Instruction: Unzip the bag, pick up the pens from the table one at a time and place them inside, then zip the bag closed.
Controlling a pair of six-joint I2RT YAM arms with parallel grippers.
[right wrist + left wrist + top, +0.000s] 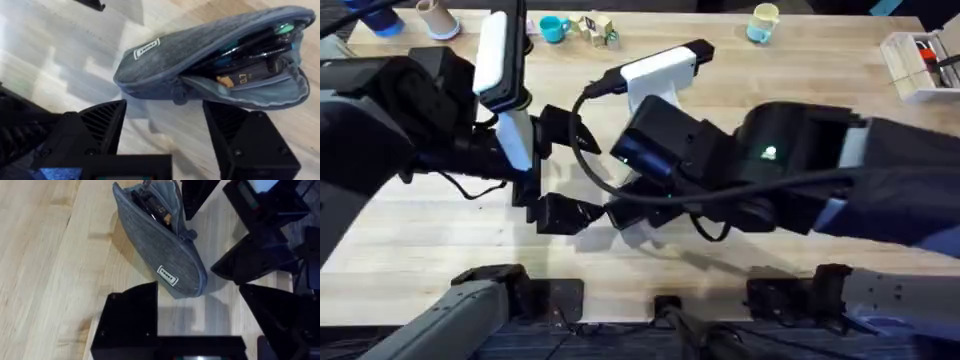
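The bag (pixel 200 55) lies on the table (pixel 800 90) near its middle, under the two arms that crowd the overhead view. In the right wrist view it is a grey fabric pouch with its zipper open along the upper side, the mouth gaping wide. Inside it a green pen (pixel 280 29) shows near one end, with dark pens (pixel 250 50) beside it and a dark item with an orange mark lower in the opening. A small white label (pixel 146 48) sits on the outer wall near the closed end. The left wrist view shows the same bag (pixel 165 255) from its other side, label (pixel 167 276) toward the camera, dark contents showing through the open mouth at the far end.

The right gripper (pixel 165 130) hovers just before the bag's closed end, its two black fingers spread well apart and holding nothing; the bag's lower edge lies between and just beyond them. The left gripper (pixel 200 315) also stands wide open and empty, one finger (pixel 130 315) just beside the bag's labelled end, not touching it.

Along the table's far edge stand a teal cup (pixel 553 28), a pale yellow-green cup (pixel 763 22), small wooden blocks (pixel 597 30) and, at the far right, a white slatted holder (pixel 917 62) with markers.
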